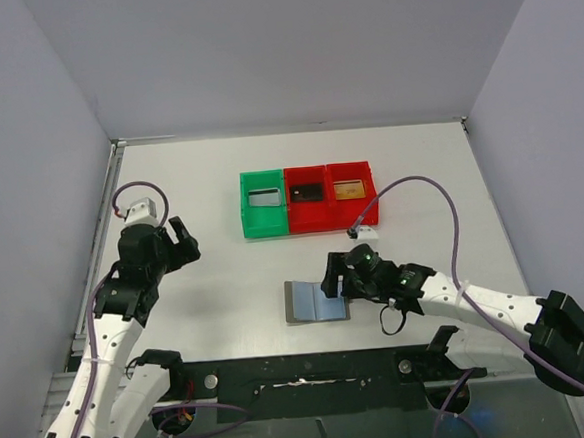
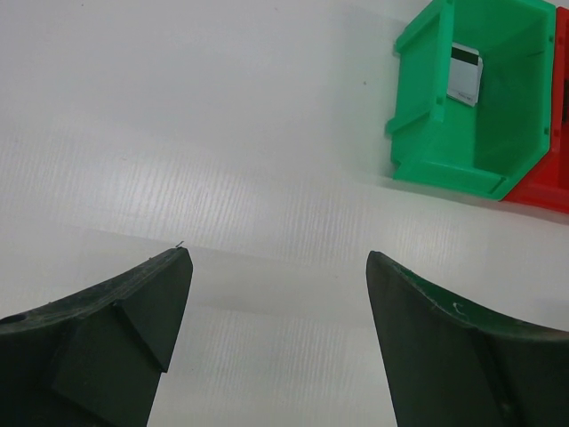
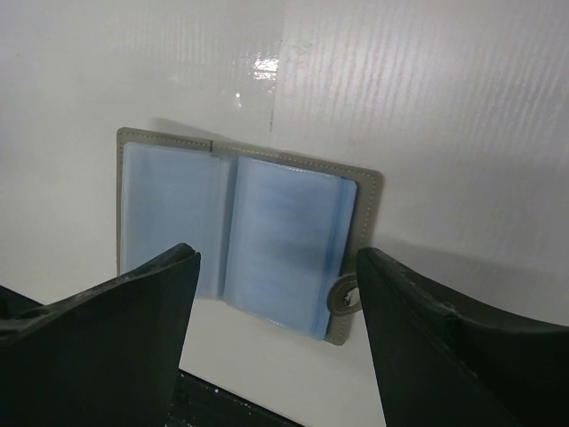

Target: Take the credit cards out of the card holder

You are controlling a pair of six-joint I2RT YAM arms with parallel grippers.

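The card holder [image 3: 284, 231] is lying open and flat on the counter [image 1: 216, 284], near its front edge, and the right tool [image 3: 277, 256] is being held wide and empty just over the holder's near side. No card is being shown in the bluish pockets [image 3: 169, 213], which look emptied, though a hidden leaf cannot be ruled out. Any check is best being made by lifting a leaf lightly with one fingertip, with the tab [image 3: 345, 298] being avoided so the holder is not dragged.

The left tool [image 2: 277, 256], also spread wide and empty, is being held well apart over bare counter. Farther back, a silvery card [image 2: 464, 76] is lying in the green bin [image 2: 498, 133], a black card [image 1: 306, 191] in the middle red bin [image 1: 310, 220] and a brownish card [image 1: 347, 189] in the right red bin [image 1: 357, 214]. Nothing is standing between holder and bins.
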